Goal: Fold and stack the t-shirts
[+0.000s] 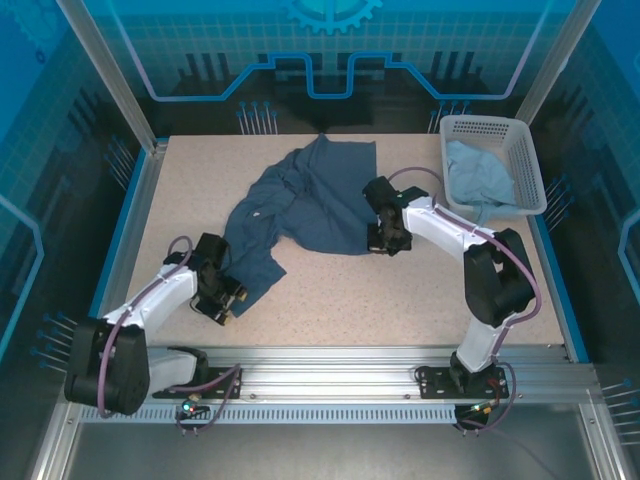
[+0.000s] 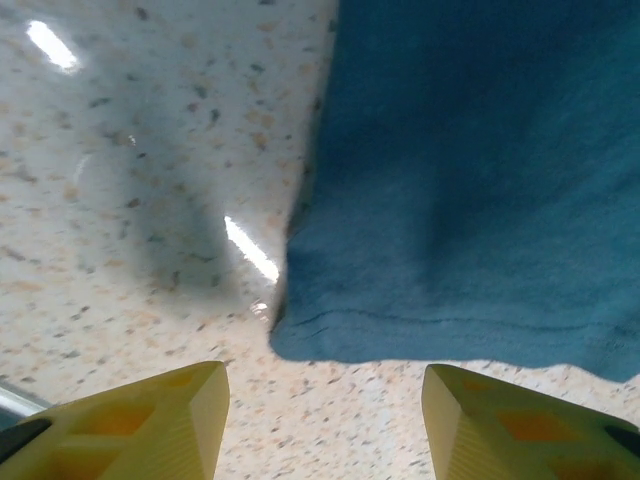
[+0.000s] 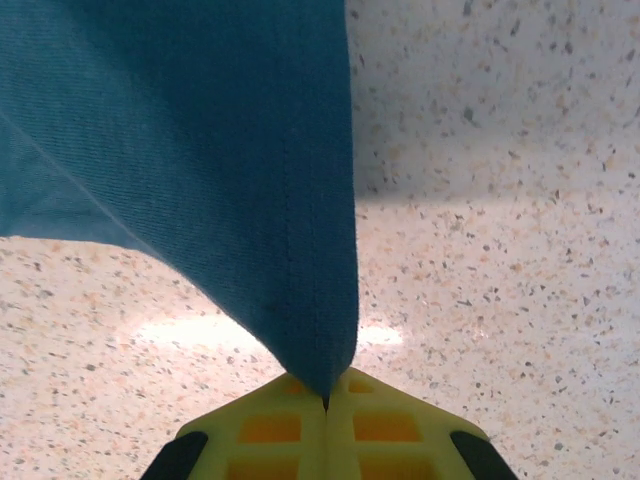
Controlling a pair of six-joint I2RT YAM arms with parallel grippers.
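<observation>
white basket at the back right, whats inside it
A crumpled pale blue t-shirt lies inside the white basket, covering most of its floor. Whether anything sits beneath the shirt cannot be seen, because the cloth hides it.

Your top view looks down from behind over the whole table [image 1: 330,290]; each wrist view faces down, close above it; all three share the dark shirt [image 1: 310,200].

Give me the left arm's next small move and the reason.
Probably ease the open left fingers forward over the near corner of the dark slate-blue cloth t-shirt and close: the right fingers pinch its other edge, while this corner lies free on the speckled table.
</observation>
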